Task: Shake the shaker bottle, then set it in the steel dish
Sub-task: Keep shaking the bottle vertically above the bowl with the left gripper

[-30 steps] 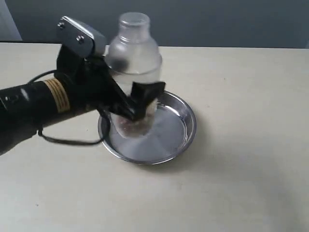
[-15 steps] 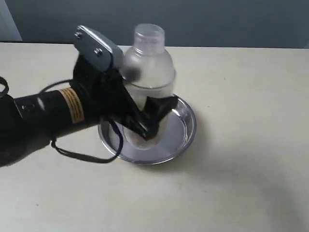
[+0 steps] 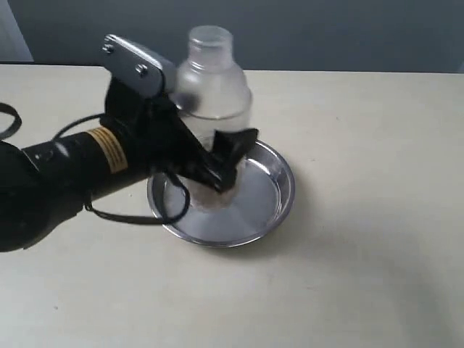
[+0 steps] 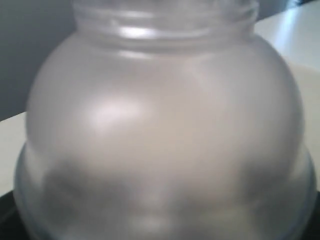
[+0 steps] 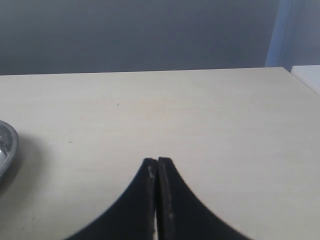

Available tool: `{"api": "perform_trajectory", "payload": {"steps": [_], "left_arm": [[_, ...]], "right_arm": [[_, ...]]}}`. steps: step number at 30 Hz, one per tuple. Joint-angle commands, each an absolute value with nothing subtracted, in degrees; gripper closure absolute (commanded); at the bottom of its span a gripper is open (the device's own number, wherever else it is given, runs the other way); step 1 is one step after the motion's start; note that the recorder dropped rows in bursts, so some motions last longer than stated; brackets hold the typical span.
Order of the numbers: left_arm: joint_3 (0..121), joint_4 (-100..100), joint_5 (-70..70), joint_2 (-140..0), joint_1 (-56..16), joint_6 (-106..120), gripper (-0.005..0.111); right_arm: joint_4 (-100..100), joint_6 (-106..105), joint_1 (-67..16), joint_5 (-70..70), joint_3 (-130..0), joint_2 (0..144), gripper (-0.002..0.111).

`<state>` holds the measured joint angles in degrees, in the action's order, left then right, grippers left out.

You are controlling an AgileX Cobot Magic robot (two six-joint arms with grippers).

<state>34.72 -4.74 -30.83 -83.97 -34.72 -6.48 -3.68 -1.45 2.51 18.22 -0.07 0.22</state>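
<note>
The frosted shaker bottle point(image 3: 214, 88) stands nearly upright over the left part of the steel dish point(image 3: 283, 190), with brown granules showing at its base. My left gripper point(image 3: 217, 171) is shut on the bottle's lower body, coming in from the left. Whether the base touches the dish floor I cannot tell. In the left wrist view the bottle's domed shoulder point(image 4: 165, 125) fills the picture and hides the fingers. My right gripper point(image 5: 157, 163) is shut on nothing and hovers over bare table; the dish's rim point(image 5: 7, 146) shows at that view's edge.
The pale table point(image 3: 362, 275) stretches around the dish. A black cable point(image 3: 123, 216) from the left arm loops down beside the dish's left rim. A dark wall point(image 3: 326, 32) runs behind the table's far edge.
The bottle and left gripper swung right and down half a second ago, then came back left and slightly up. The dish has not moved.
</note>
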Motion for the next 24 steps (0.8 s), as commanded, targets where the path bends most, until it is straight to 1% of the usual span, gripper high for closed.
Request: {"api": "perform_trajectory", "payload": {"steps": [1,3,4,5,7,8,10,13,14,16,17,18,19,20,21,22,24], "left_arm": [[35.11,18.82,-33.89,-84.72,-34.00,-6.84,0.107],[35.11,-8.60,-34.70,-84.05,-34.44,-6.67,0.106],[35.38,-17.17,-38.24,-83.27,-34.44,-7.00,0.107],[36.01,-15.43,-42.14,-82.35,-34.33,-8.78,0.107],[37.49,-5.25,-45.96,-80.03,-34.33,-10.23,0.107],[38.27,-2.15,-45.50,-78.79,-34.33,-9.73,0.107],[38.77,2.00,-39.53,-78.45,-34.33,-7.52,0.107],[38.53,2.00,-26.65,-84.27,-34.33,-6.83,0.107],[38.54,0.80,-26.18,-85.24,-34.33,-6.83,0.107],[38.84,-5.03,-29.52,-82.53,-34.79,-8.05,0.107],[39.39,-9.83,-36.19,-77.15,-36.04,-8.94,0.107],[40.13,-11.12,-38.06,-74.39,-36.55,-7.25,0.107],[40.34,-7.29,-34.37,-72.47,-36.59,-4.92,0.107],[39.55,-2.16,-29.78,-74.44,-36.59,-3.81,0.107],[36.94,2.30,-26.82,-80.36,-36.59,-2.92,0.107],[36.29,2.09,-27.74,-82.91,-36.59,-2.92,0.107],[38.04,-5.31,-35.58,-80.11,-36.71,-2.92,0.107]], "right_arm": [[-3.51,-1.49,2.71,17.45,0.00,0.00,0.109],[-3.51,-1.49,2.71,17.45,0.00,0.00,0.109],[-3.51,-1.49,2.71,17.45,0.00,0.00,0.109],[-3.51,-1.49,2.71,17.45,0.00,0.00,0.109],[-3.51,-1.49,2.71,17.45,0.00,0.00,0.109],[-3.51,-1.49,2.71,17.45,0.00,0.00,0.109],[-3.51,-1.49,2.71,17.45,0.00,0.00,0.109],[-3.51,-1.49,2.71,17.45,0.00,0.00,0.109],[-3.51,-1.49,2.71,17.45,0.00,0.00,0.109],[-3.51,-1.49,2.71,17.45,0.00,0.00,0.109],[-3.51,-1.49,2.71,17.45,0.00,0.00,0.109],[-3.51,-1.49,2.71,17.45,0.00,0.00,0.109],[-3.51,-1.49,2.71,17.45,0.00,0.00,0.109],[-3.51,-1.49,2.71,17.45,0.00,0.00,0.109],[-3.51,-1.49,2.71,17.45,0.00,0.00,0.109],[-3.51,-1.49,2.71,17.57,0.00,0.00,0.109],[-3.51,-1.49,2.71,17.57,0.00,0.00,0.109]]}}
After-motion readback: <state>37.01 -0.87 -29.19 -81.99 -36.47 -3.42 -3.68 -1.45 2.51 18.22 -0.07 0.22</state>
